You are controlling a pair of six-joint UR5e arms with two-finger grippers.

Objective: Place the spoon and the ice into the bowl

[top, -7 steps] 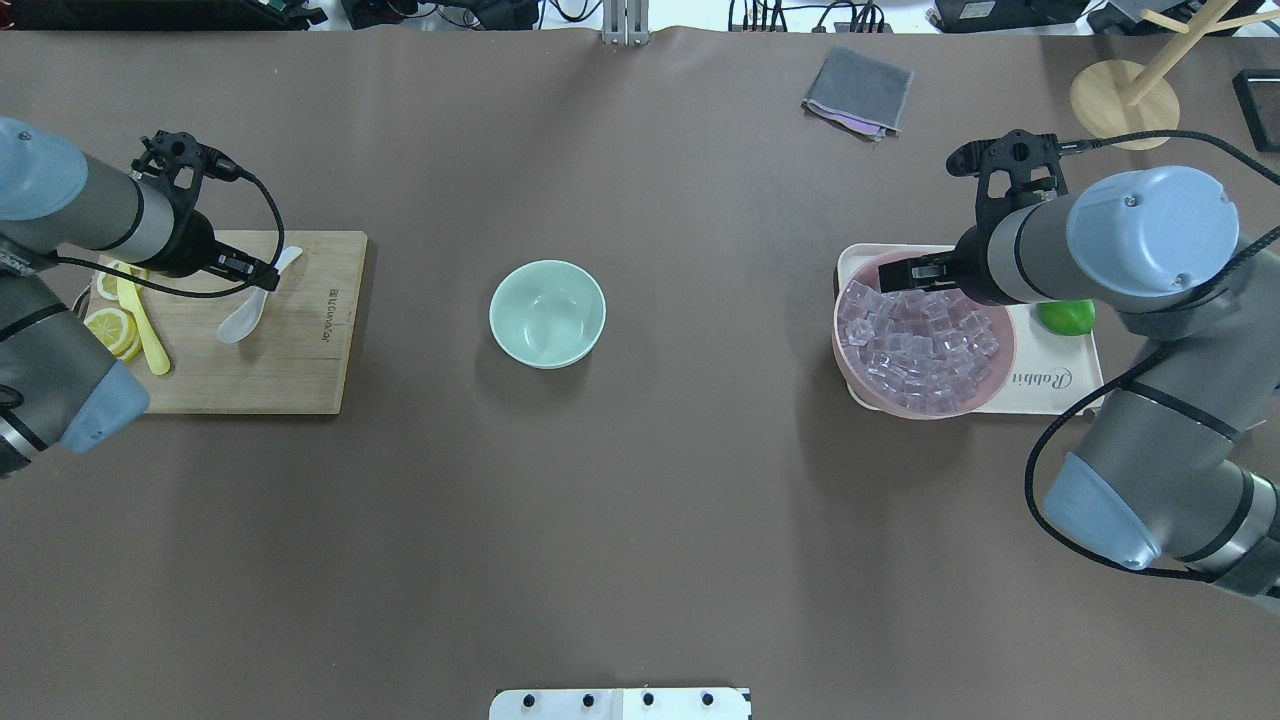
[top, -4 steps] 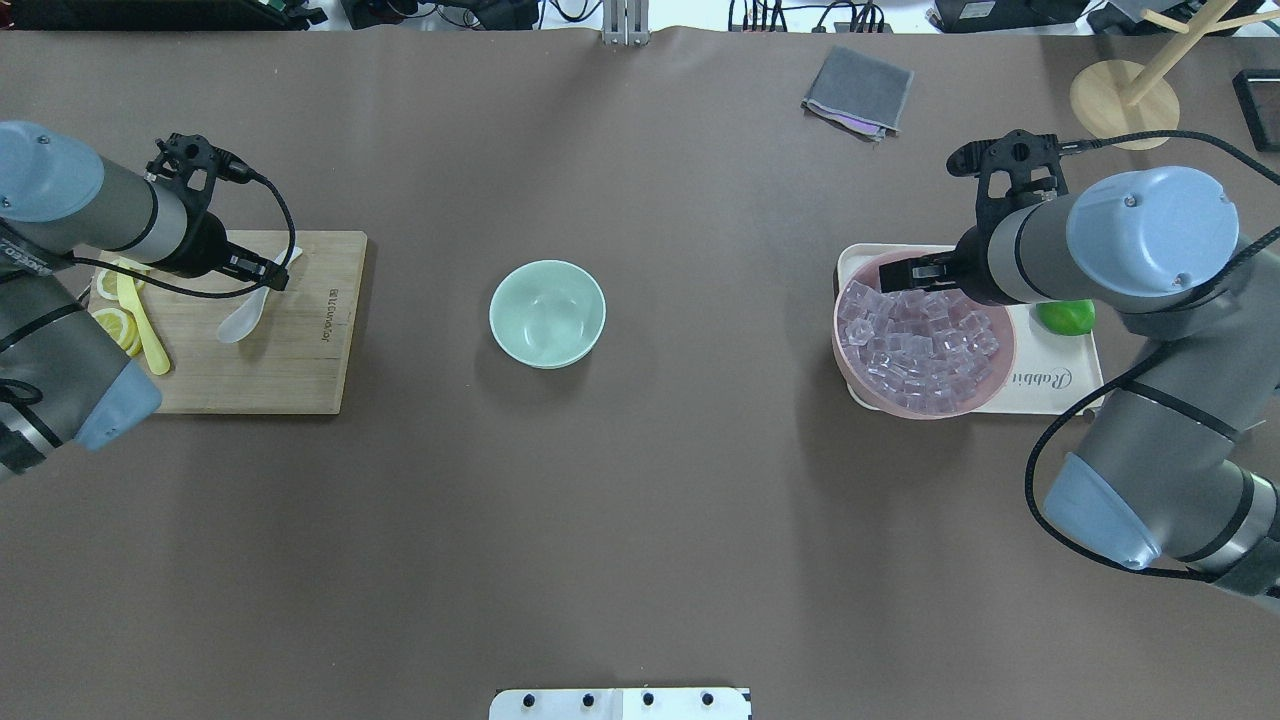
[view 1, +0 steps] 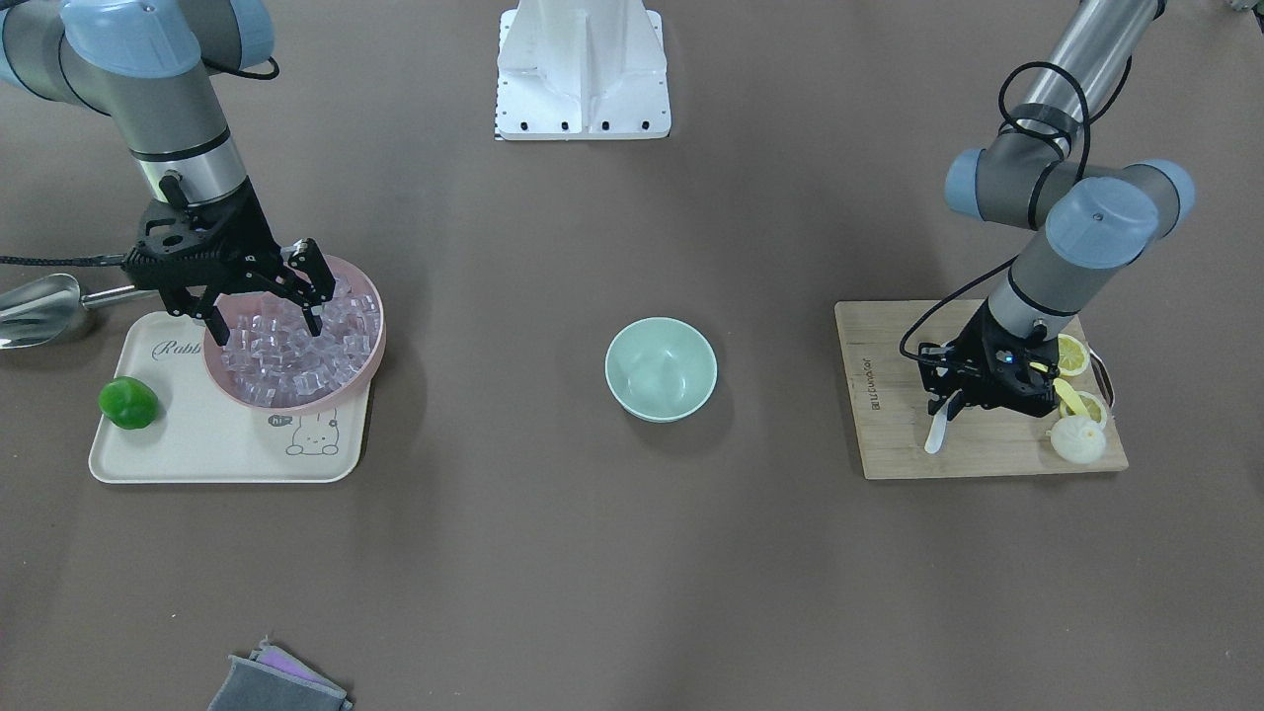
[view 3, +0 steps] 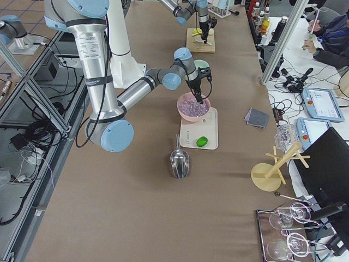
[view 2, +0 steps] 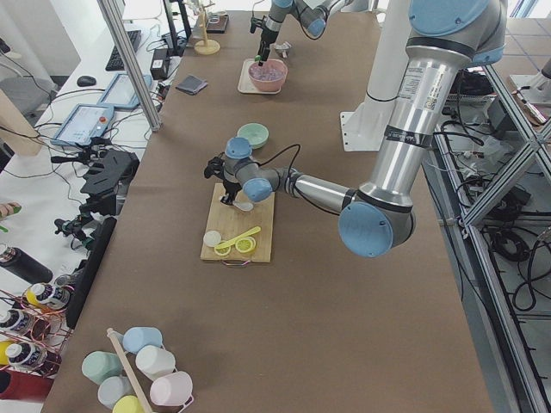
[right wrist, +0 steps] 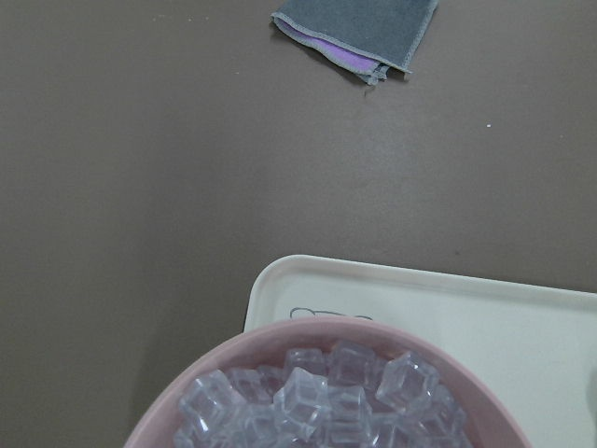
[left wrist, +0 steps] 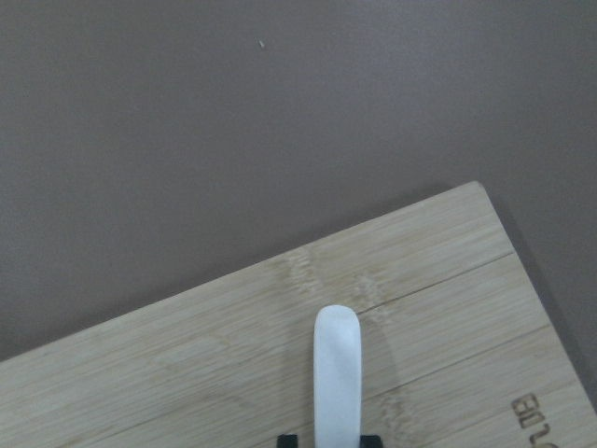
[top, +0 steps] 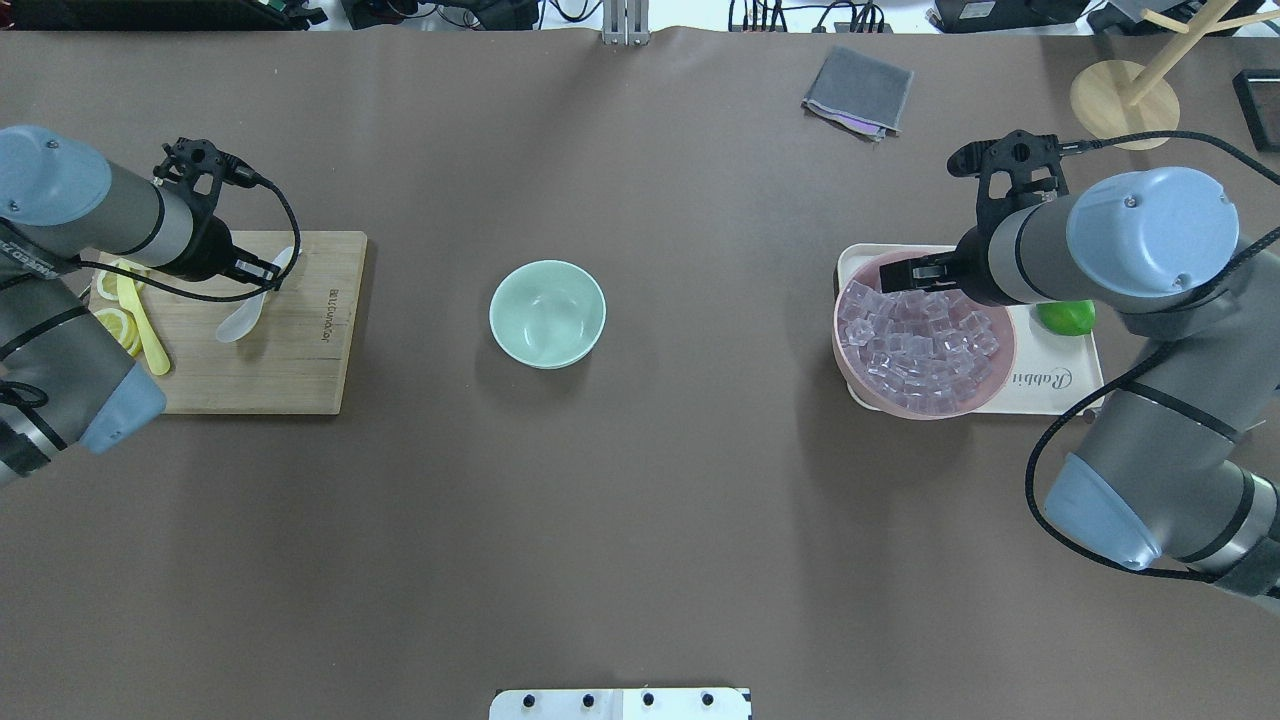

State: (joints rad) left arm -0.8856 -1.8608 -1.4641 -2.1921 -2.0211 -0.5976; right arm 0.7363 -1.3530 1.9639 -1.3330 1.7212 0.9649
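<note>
The left gripper (top: 265, 275) is pinched narrowly on the handle of the small white glossy spoon (top: 240, 318), whose scoop lies on the bamboo cutting board (top: 300, 370). The round pale mint-green bowl (top: 547, 313) stands mid-table. The right gripper (view 1: 264, 324) hangs spread wide, holding nothing, just over the clear lilac-tinted ice cubes (top: 915, 345) in the pink bowl (top: 930, 410).

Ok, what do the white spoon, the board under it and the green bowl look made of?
Spoon: glazed ceramic or glossy plastic, cannot tell which; smooth white with a soft shine.
Board: bamboo or wood, matt; pale strips with visible grain.
Bowl: ceramic or melamine; even mint colour, faint sheen inside.
</note>
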